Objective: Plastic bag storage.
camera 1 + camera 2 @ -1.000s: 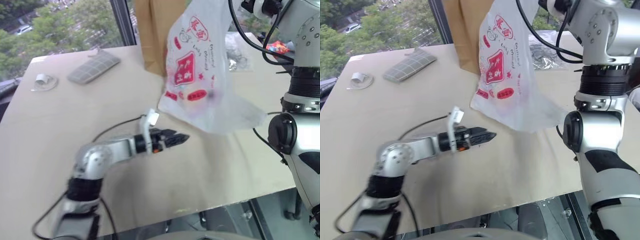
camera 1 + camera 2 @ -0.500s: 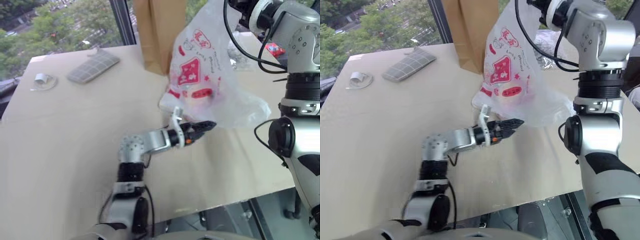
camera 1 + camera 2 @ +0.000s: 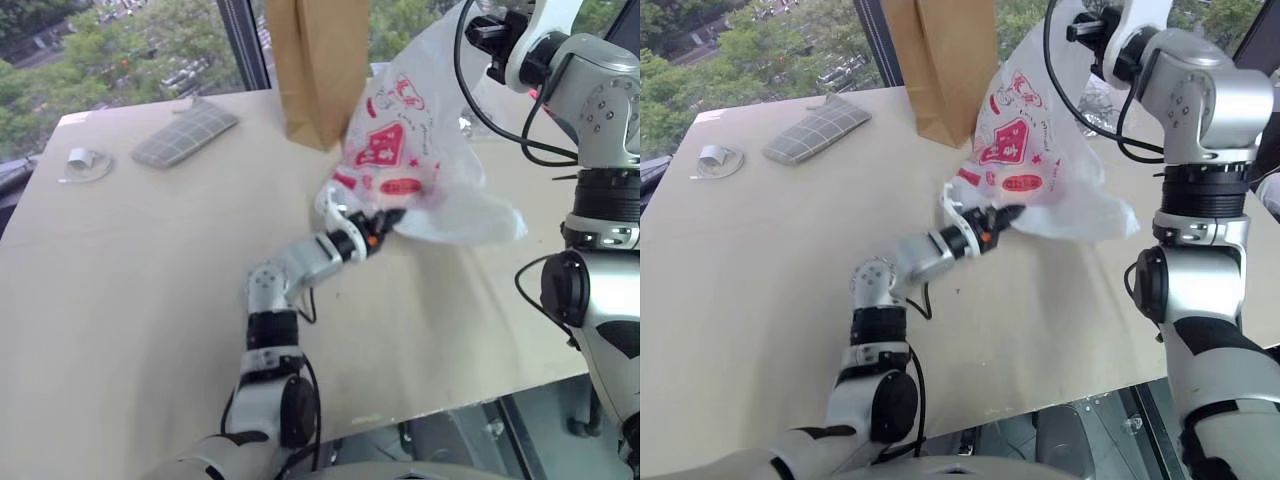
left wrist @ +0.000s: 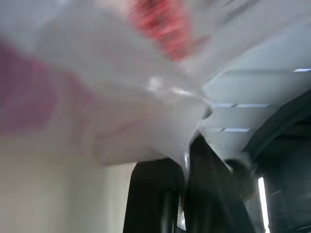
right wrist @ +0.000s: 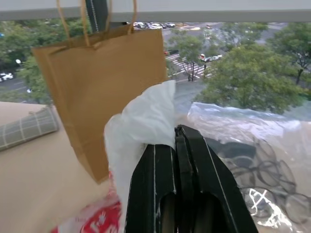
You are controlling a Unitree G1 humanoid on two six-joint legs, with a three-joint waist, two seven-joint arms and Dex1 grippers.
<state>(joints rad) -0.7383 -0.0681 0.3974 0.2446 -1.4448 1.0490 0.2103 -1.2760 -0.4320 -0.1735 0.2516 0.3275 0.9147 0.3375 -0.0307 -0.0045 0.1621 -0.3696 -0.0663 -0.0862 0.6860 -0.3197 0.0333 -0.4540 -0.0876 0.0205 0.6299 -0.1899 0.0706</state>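
The plastic bag (image 3: 405, 150), translucent white with red print, hangs over the table's far right. My right gripper (image 3: 1081, 24) holds it up from above. In the right wrist view this gripper (image 5: 176, 132) is shut on the bag's bunched white top (image 5: 143, 119). My left gripper (image 3: 377, 220) reaches in from below and left, at the bag's lower left edge. The left wrist view shows its two black fingers (image 4: 150, 194) closed together with a fold of the bag's film (image 4: 121, 111) pinched between them.
A tall brown paper bag (image 3: 320, 60) stands just behind and left of the plastic bag. A clear bag of black cables (image 5: 252, 165) lies behind, to the right. A grey checked pouch (image 3: 187, 132) and a small clear roll (image 3: 85, 160) sit far left. The table's front edge (image 3: 450, 405) is near.
My left gripper rose and moved forward to the bag's lower edge, rolled, and shut on it. The right gripper sank a little with the bag's top.
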